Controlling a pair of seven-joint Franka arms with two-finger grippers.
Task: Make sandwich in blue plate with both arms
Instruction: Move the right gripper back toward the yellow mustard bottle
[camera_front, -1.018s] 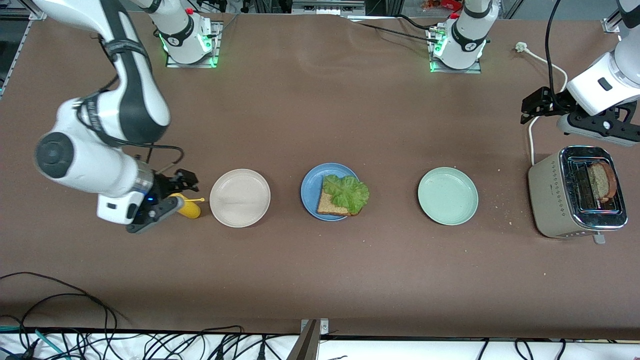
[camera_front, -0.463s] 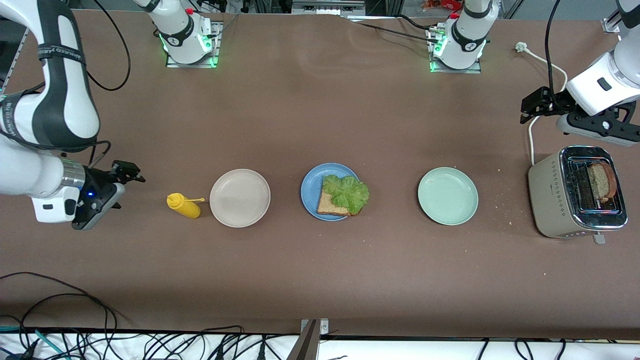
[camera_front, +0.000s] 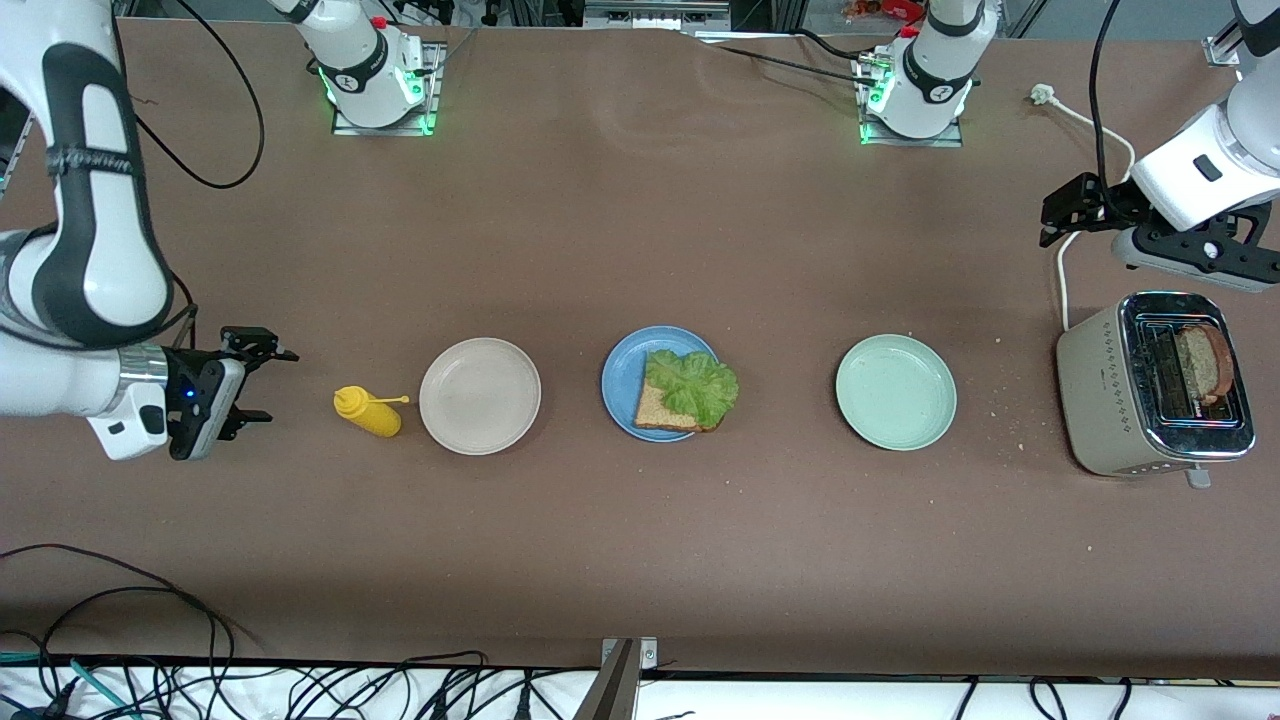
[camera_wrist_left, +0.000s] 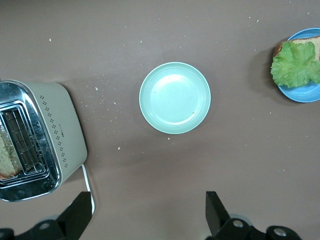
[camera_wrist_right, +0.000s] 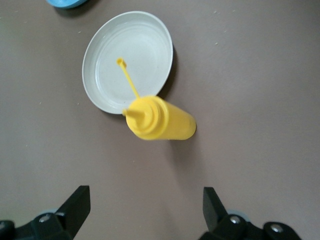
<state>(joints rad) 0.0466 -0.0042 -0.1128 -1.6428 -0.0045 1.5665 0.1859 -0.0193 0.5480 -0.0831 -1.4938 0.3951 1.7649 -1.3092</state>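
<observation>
The blue plate sits mid-table and carries one brown bread slice with a ruffled lettuce leaf on top. A second bread slice stands in a slot of the toaster. My left gripper hangs open and empty over the table beside the toaster, its fingers wide apart. The left wrist view takes in the toaster, lettuce and blue plate. My right gripper is open and empty, just short of a yellow squeeze bottle, its fingers spread.
A beige plate lies between the yellow bottle and the blue plate. A pale green plate lies between the blue plate and the toaster. The toaster's white cord runs toward the arm bases. Crumbs dot the table near the toaster.
My right gripper has drawn back from the yellow bottle toward the right arm's end of the table, leaving the bottle beside the beige plate. The left arm has not moved.
</observation>
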